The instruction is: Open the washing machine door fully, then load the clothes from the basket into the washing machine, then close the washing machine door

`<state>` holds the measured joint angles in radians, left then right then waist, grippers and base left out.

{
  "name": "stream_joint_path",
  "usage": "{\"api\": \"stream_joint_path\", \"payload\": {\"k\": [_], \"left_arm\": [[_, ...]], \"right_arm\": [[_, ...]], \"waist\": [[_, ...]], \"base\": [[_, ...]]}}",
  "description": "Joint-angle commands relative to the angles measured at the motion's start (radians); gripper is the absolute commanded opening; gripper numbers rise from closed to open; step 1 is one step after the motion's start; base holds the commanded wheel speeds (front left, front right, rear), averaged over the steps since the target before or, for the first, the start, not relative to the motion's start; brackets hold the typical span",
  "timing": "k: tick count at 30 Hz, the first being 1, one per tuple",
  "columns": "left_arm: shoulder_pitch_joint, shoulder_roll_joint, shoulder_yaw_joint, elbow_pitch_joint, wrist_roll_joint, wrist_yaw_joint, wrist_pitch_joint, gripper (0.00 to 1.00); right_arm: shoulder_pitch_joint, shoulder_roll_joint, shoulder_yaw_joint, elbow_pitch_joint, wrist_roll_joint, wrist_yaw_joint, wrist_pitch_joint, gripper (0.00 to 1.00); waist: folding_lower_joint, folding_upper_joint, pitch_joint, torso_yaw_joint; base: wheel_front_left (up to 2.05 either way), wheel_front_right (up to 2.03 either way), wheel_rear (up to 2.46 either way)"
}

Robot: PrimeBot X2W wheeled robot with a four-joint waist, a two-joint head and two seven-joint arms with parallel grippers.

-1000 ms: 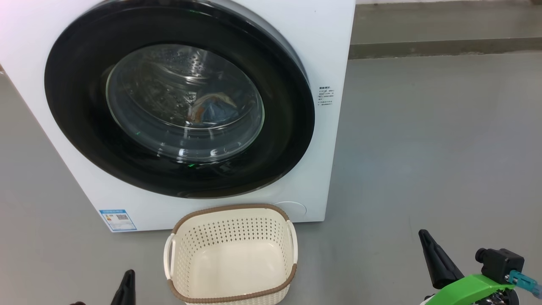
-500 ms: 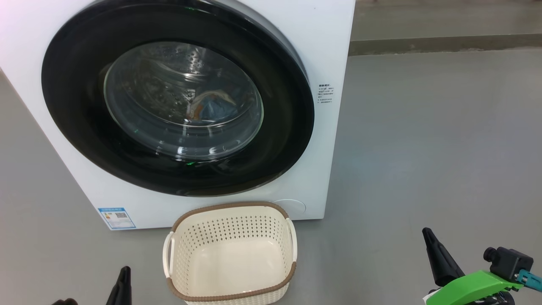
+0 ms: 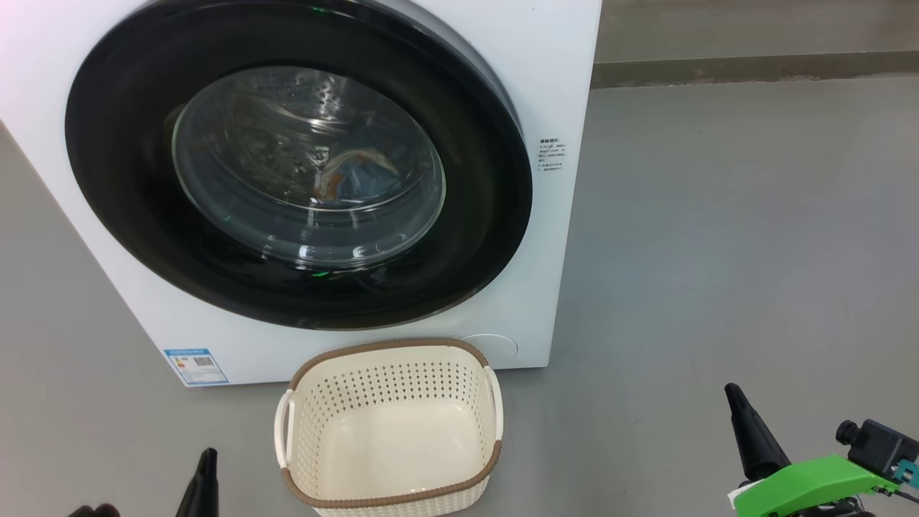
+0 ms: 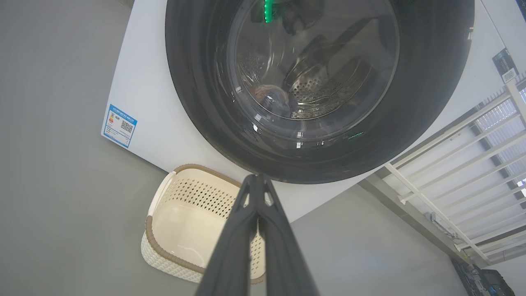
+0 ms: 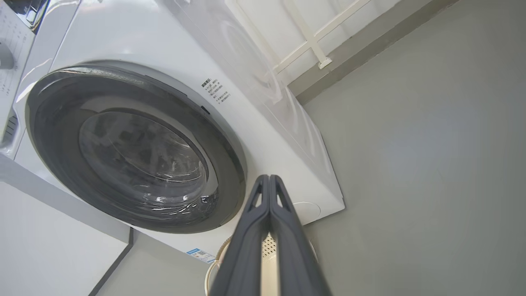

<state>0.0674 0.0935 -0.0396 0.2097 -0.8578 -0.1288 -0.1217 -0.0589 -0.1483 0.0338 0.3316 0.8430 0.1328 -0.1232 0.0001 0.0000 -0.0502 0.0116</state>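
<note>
The camera and both hands have shifted slightly: left gripper (image 4: 257,179) and right gripper (image 5: 269,179) hang shut, empty; door (image 3: 470,237) closed, basket (image 3: 391,345) empty, so retreat seems next.

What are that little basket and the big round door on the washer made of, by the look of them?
The basket looks like moulded plastic, matt cream, judging by its even rows of punched holes. The washing machine door looks like glossy black plastic, since it mirrors lights, around a clear bulging window, probably glass.

Glossy black door (image 3: 298,165) with clear glass beyond the matt dark fingers (image 4: 236,246); perforated cream plastic basket (image 3: 388,380) beneath them, on smooth matt grey floor (image 3: 718,251).
</note>
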Motion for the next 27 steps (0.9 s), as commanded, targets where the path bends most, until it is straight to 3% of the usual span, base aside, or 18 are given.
{"api": "stream_joint_path", "payload": {"k": [1, 27], "left_arm": [[-0.057, 0.008, 0.026, -0.017, -0.036, -0.001, 0.008, 0.00], [-0.096, -0.008, 0.067, 0.000, -0.269, -0.001, 0.082, 0.00]], "right_arm": [[-0.039, -0.001, -0.005, -0.032, 0.043, -0.001, 0.010, 0.00], [-0.042, 0.031, -0.052, -0.050, 0.278, -0.001, 0.084, 0.00]], "waist": [[-0.0001, 0.0000, 0.002, 0.000], [-0.0001, 0.0000, 0.018, -0.004]], "base": [[0.00, 0.00, 0.00], [0.00, 0.00, 0.00]]}}
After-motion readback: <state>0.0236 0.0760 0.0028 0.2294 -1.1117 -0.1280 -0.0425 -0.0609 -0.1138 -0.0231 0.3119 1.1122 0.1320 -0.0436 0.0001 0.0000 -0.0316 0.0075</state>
